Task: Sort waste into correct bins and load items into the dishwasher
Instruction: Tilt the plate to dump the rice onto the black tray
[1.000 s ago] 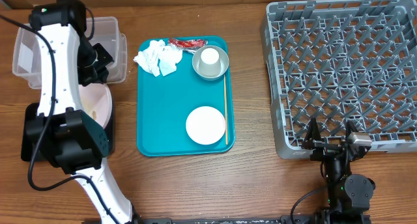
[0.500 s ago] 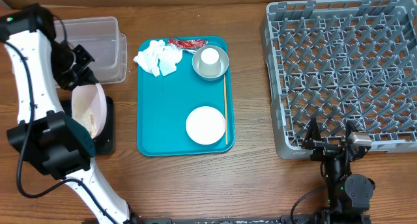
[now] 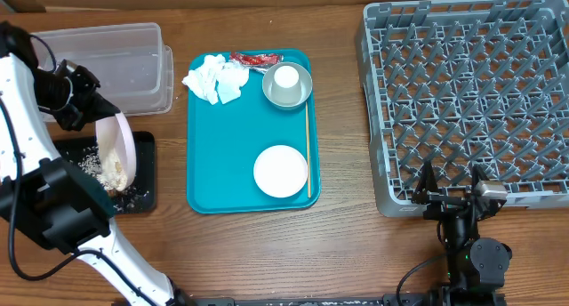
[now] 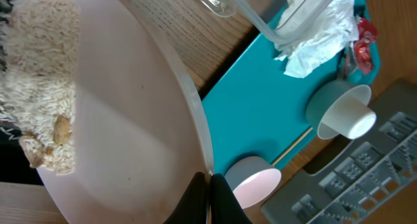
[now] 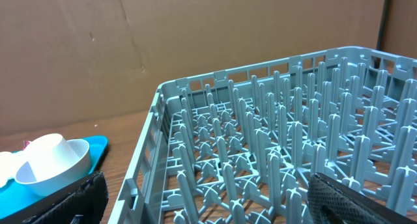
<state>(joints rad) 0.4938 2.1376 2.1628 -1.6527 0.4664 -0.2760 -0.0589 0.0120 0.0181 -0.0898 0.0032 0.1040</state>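
A pinkish-white dish (image 3: 122, 148) stands tipped almost on edge over a shallow black rectangular tray (image 3: 147, 157) at the left of the wooden bench (image 3: 338, 244). White rice grains (image 4: 36, 87) and a small brown food lump (image 4: 62, 128) cling to its face, and more grains are scattered on the tray below.

The risks come from the steep tilt. The left end effector (image 4: 208, 193) is clenched on only the thin rim, so the dish could pivot or slip free. Loose rice could also bounce past the tray's low edge onto the bench, and sticky rice may stay on the dish.

The left arm rises from the near-left corner and runs along the bench's left side. Its wrist bends inward, so it holds the dish by its upper rim, just in front of a clear plastic rectangular tub (image 3: 107, 57).

The right end effector (image 3: 451, 188) rests by the near edge of the large grey plastic dish rack (image 3: 471, 101) — fingers spread wide, holding nothing.

On the teal tray (image 3: 222, 164) wait crumpled white paper napkins (image 3: 215, 77), a small red wrapper (image 3: 253, 60), a grey bowl (image 3: 303, 93) holding a small white cup (image 3: 286, 76), a thin wooden stick (image 3: 308, 146) and a round white bowl (image 3: 280, 171).
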